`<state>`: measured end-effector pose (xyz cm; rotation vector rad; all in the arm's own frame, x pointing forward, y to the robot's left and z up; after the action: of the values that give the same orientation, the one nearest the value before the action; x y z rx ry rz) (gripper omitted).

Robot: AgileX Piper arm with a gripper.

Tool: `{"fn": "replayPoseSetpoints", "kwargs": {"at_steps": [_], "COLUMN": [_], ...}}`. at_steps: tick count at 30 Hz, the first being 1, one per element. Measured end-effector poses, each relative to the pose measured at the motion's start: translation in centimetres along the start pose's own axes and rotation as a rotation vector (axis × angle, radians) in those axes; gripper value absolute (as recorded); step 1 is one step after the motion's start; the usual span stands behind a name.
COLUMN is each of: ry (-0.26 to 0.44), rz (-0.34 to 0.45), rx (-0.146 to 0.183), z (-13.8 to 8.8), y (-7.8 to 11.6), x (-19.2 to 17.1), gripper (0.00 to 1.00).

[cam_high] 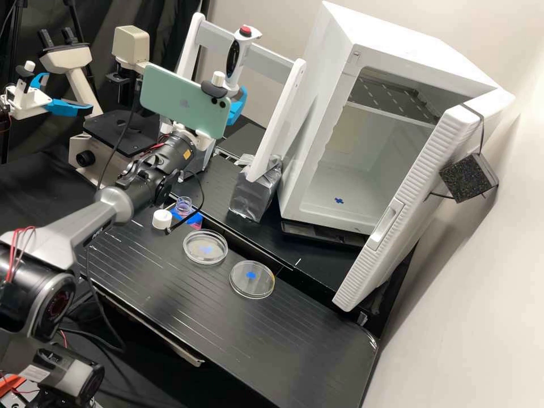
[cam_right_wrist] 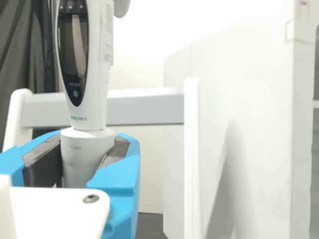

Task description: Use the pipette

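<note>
In the high view, the gripper (cam_high: 237, 106) is at the white stand, partly hidden behind the phone on the wrist. Its blue fingers are around the lower body of the white pipette (cam_high: 241, 55), which is upright with a red button on top. The wrist view has the gripper (cam_right_wrist: 87, 149) shut on the pipette (cam_right_wrist: 97, 74) just below its handle, a dark pad against either side. Behind the pipette runs the stand's grey crossbar (cam_right_wrist: 144, 107). The pipette's lower end is hidden by the gripper.
Two clear petri dishes (cam_high: 205, 247) (cam_high: 252, 279) lie on the black bench (cam_high: 306, 340). An uncapped bottle (cam_high: 183, 207) is beside a white cap (cam_high: 162, 219). Right of the stand, a white incubator (cam_high: 340, 170) has its door (cam_high: 408, 209) open. A microscope (cam_high: 107, 136) is at the left.
</note>
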<state>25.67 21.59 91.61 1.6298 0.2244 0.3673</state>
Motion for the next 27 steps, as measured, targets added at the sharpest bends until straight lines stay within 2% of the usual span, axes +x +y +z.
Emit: {"fn": "replayPoseSetpoints", "kwargs": {"at_steps": [6,15,24,27], "ry": [-0.032,-0.052,-0.044,-0.04], "rz": [-0.056,-0.052,-0.054,-0.06], "rx": [-0.041,-0.026,-0.024,-0.011], "z": [1.0,2.1,2.0,1.8], "y": [-1.7,-2.5,-2.7,-2.9], "x": [-0.9,-1.5,-1.6,-1.6], "gripper": [0.0,0.0,0.0,0.0]}}
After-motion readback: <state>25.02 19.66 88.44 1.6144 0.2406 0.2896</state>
